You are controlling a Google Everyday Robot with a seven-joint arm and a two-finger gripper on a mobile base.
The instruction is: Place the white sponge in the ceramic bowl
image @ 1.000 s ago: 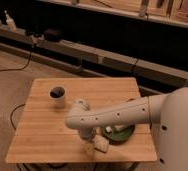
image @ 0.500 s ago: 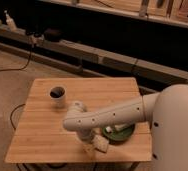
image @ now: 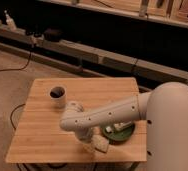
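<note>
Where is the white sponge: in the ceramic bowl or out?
Out. The white sponge is near the table's front edge, just left of the ceramic bowl, by the gripper.

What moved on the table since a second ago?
The robot's arm swung a little to the left. Its gripper hangs low near the table's front edge, right beside the white sponge. The sponge, the ceramic bowl, the white cup and the table stayed where they were.
</note>
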